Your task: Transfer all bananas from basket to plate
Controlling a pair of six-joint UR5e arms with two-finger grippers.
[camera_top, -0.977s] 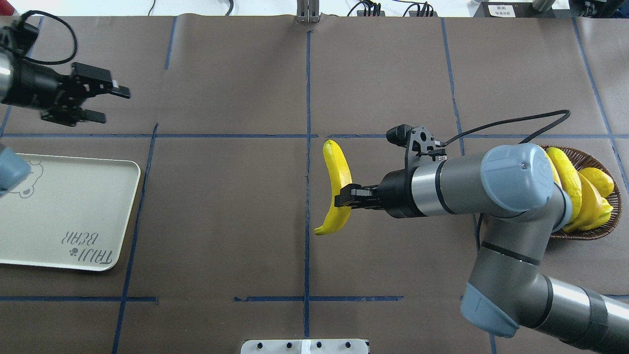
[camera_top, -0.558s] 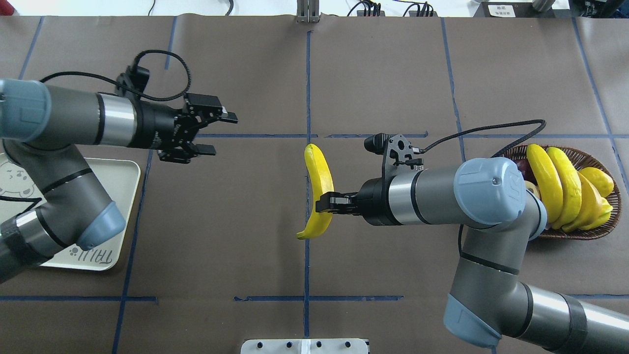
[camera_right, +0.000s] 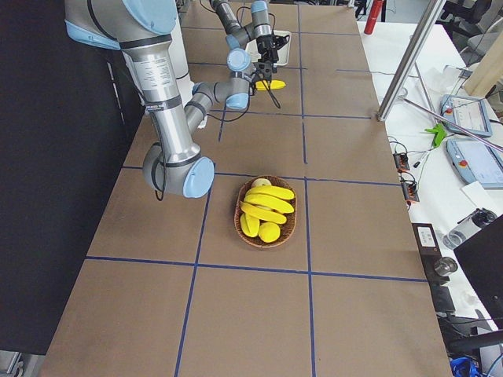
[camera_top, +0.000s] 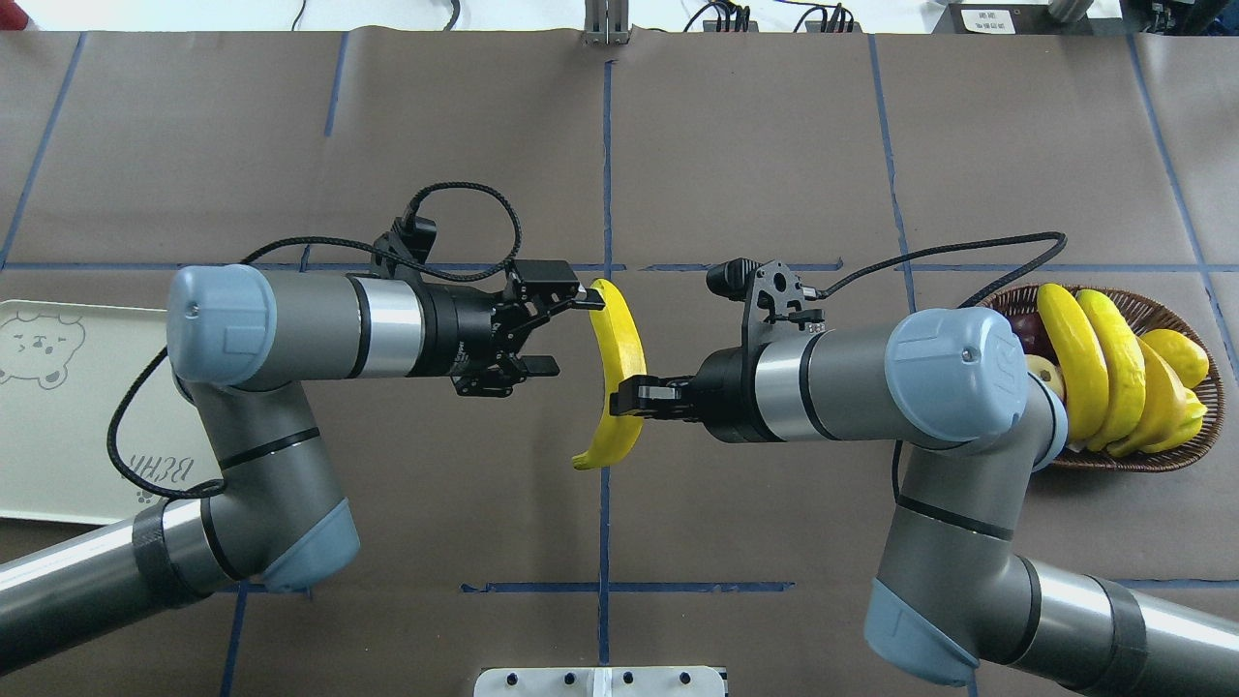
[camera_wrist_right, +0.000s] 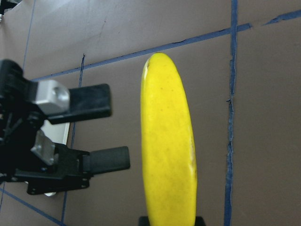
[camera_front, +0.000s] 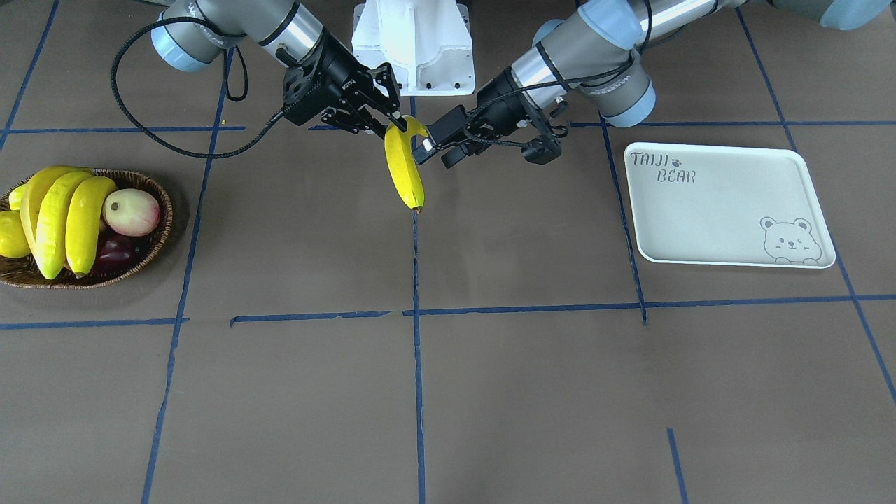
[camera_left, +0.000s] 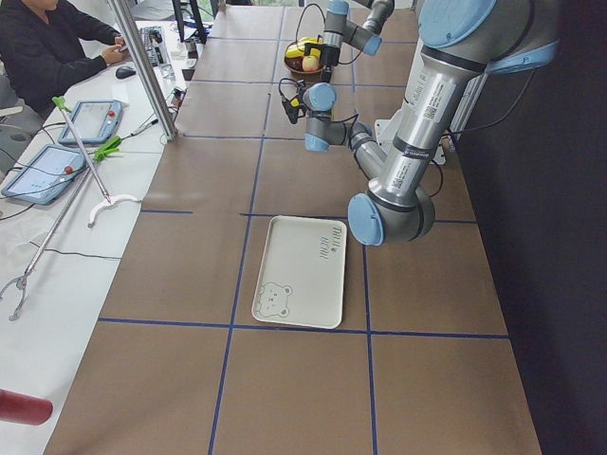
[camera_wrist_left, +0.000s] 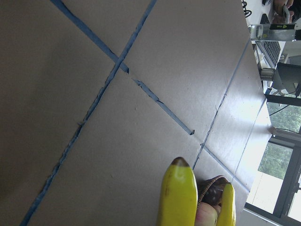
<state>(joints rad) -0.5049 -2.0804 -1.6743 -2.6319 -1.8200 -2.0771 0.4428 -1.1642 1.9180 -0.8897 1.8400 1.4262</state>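
Over the brown table (camera_top: 774,145), the right gripper (camera_top: 627,397) is pinching a banana (camera_top: 619,334) while the left gripper (camera_top: 569,334) is hovering spread alongside.

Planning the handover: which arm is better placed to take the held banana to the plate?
Left. The left tool, open, sits beside the banana that the right tool grips, and the plate lies on that arm's side.

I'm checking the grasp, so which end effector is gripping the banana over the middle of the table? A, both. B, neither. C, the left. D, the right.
D: the right end effector is shut on the banana, while the left end effector stands open beside it.
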